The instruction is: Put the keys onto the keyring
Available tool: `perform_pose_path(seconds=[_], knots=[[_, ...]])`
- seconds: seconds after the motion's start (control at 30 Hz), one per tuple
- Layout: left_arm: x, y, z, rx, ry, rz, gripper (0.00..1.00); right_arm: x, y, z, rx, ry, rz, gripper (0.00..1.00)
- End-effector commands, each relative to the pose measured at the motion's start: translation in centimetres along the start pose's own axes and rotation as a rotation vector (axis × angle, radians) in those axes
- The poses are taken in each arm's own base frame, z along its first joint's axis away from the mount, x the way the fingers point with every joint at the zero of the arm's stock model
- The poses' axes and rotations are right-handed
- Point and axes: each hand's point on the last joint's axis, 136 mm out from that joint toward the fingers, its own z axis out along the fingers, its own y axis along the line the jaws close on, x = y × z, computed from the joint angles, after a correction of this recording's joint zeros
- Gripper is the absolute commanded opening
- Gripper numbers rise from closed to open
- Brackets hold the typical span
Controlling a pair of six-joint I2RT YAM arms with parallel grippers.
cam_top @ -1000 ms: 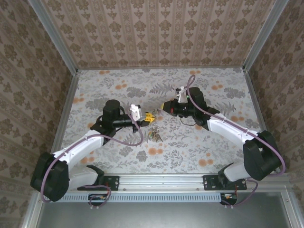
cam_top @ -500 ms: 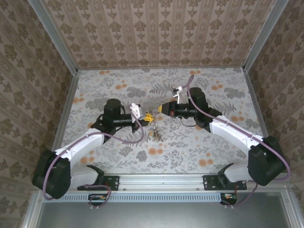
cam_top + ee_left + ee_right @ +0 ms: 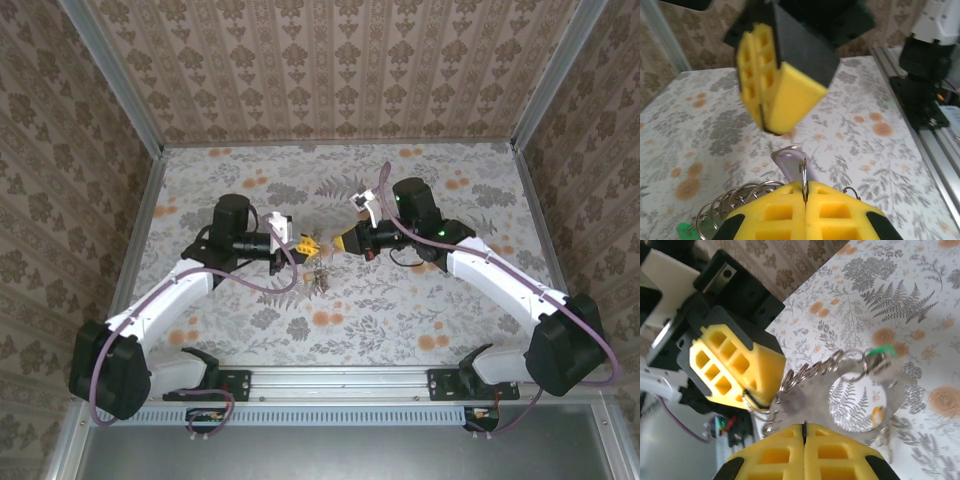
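My left gripper (image 3: 303, 243) is clamped on the thin dark wire keyring (image 3: 754, 401). My right gripper (image 3: 345, 241) pinches the small flat silvery keys (image 3: 320, 278), and the bunch's long axis runs twelve-to-six.

You're seeing shiny metal keys (image 3: 880, 367), a thin wire keyring (image 3: 803, 172), matt yellow rubbery fingertips (image 3: 785, 100), a matt printed tabletop (image 3: 450, 300)

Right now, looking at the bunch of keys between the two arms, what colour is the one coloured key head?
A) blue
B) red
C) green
C: in the right wrist view, the key head beside the silvery rings is bright green.
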Motion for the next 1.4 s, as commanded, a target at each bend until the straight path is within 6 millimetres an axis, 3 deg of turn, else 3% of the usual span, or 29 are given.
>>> perform_pose_path(seconds=[0.0, 0.37, 0.9, 0.93, 1.37], knots=[[-2.1, -2.9, -0.7, 0.127, -0.044, 0.116, 0.00, -0.3, 1.3, -0.9, -0.008, 0.020, -0.270, 0.00], [-2.1, -3.8, -0.1, 0.128, -0.007, 0.223, 0.00, 0.1, 4.5, -1.0, -0.196, 0.079, -0.339, 0.00], [-1.8, -3.5, 0.0, 0.104, 0.016, 0.259, 0.00, 2.1, 5.9, 0.3, -0.256, 0.157, -0.319, 0.00], [-1.8, -3.5, 0.0, 0.105, 0.014, 0.262, 0.00, 2.7, 5.3, 0.9, -0.257, 0.179, -0.301, 0.00], [-1.7, -4.0, 0.2, 0.128, 0.002, 0.286, 0.00, 2.9, 5.8, 1.0, -0.277, 0.186, -0.322, 0.00]])
